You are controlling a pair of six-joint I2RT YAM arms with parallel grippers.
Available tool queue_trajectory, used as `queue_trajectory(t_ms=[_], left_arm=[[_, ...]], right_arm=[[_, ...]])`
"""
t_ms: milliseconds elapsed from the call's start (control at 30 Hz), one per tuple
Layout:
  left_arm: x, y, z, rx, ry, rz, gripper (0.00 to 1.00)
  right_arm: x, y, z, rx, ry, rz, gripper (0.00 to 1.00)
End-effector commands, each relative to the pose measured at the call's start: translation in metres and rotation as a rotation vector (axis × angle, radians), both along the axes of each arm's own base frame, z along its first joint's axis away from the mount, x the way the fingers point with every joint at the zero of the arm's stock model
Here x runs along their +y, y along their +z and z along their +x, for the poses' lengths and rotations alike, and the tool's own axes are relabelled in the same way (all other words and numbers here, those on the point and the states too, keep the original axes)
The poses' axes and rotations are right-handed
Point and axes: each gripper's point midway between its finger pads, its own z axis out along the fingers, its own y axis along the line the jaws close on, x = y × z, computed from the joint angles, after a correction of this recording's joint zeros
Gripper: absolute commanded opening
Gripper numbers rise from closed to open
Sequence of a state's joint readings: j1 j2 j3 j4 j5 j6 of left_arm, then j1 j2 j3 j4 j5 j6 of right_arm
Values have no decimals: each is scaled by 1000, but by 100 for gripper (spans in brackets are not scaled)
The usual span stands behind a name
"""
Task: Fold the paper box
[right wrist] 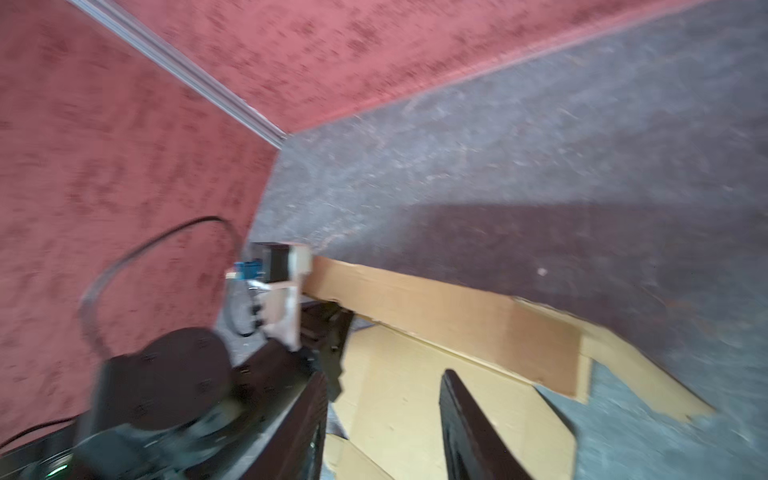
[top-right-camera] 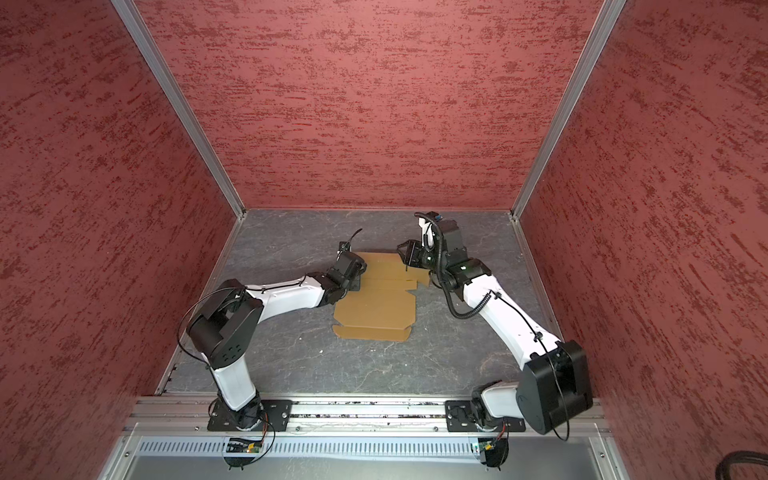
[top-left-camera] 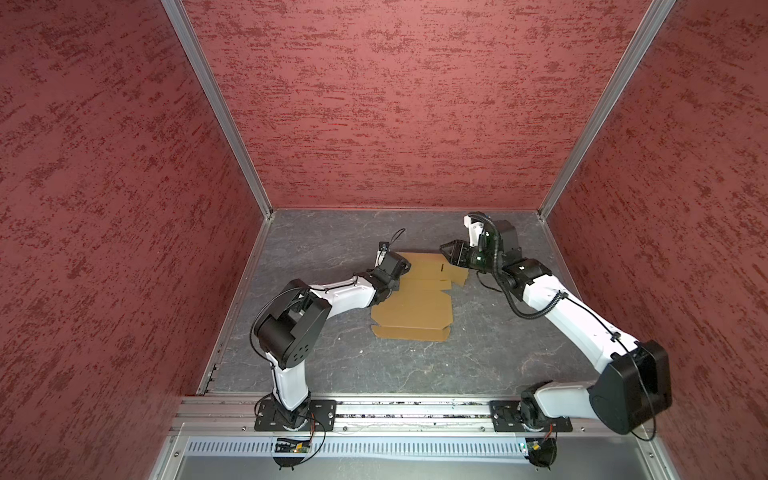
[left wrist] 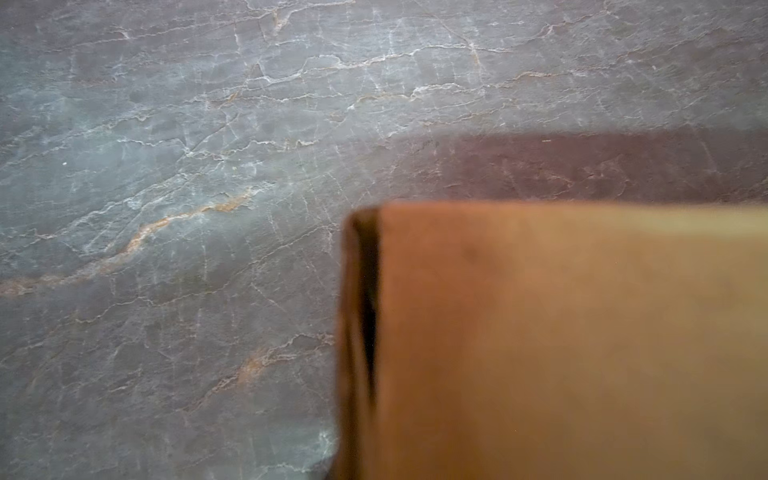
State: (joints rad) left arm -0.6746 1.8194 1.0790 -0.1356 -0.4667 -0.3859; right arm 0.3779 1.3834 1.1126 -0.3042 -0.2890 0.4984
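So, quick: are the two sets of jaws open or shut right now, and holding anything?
Left gripper: jaws shut, apparently pinching a raised flap of the cardboard box.
Right gripper: jaws open, empty, above the box.

The paper box [top-left-camera: 415,303] is plain brown all over, with no print. In the right wrist view its raised flap looks a deeper orange-brown and the flat sheet a paler tan. The table [top-left-camera: 332,365] is dark grey, veined like stone with thin pale cracks; the left wrist view also shows a few rusty orange streaks among them and a reddish-brown shadow beside the cardboard. The walls [top-left-camera: 415,104] are dusty red-pink, flecked all over with short, darker red dashes. The left arm [top-left-camera: 345,295] and the right arm [top-left-camera: 582,324] have white shells and black joints. The front rail [top-left-camera: 415,409] is silver-grey with small dark specks
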Motion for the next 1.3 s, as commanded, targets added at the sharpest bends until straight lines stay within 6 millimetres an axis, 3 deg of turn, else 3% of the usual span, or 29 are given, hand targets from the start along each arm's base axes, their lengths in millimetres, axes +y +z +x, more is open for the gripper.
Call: queue_trajectory(t_ms=[0, 400, 900, 1267], left_arm=[[0, -14, -10, 39, -19, 27, 9], [0, -18, -16, 46, -22, 39, 8], [-5, -17, -18, 36, -35, 33, 7], [-7, -16, -18, 31, -37, 33, 7]], right_arm=[[-14, -11, 2, 31, -37, -78, 49], [-15, -50, 20, 99, -37, -78, 51], [4, -59, 27, 116, 15, 37, 50], [4, -71, 23, 148, -2, 60, 48]])
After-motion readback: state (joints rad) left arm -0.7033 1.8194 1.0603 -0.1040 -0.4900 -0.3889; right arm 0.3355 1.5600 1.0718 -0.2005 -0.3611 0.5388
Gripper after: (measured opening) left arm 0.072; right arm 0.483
